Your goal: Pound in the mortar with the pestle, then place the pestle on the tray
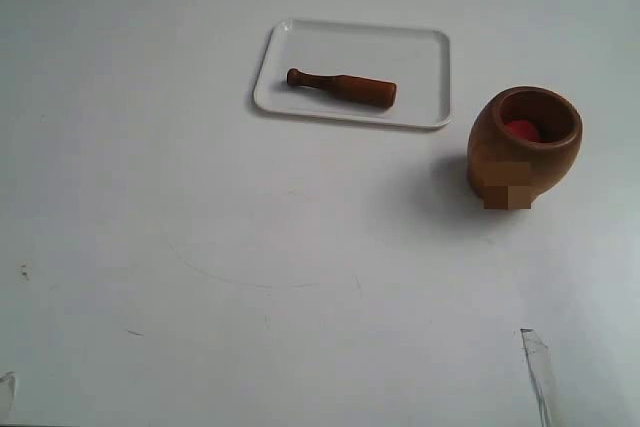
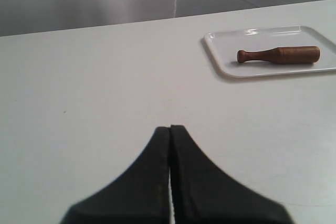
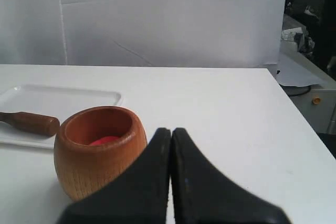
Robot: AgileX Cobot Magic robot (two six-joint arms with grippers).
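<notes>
The brown wooden mortar stands upright on the white table, right of the tray, with something red inside it. The white tray lies at the back centre, and the reddish-brown pestle rests flat on it. The left wrist view shows the pestle on the tray well beyond my left gripper, which is shut and empty. My right gripper is shut and empty, well short of the mortar; the tray and one end of the pestle lie behind it.
Neither arm shows in the exterior view. A white backdrop stands behind the table; its right edge drops off to a cluttered area.
</notes>
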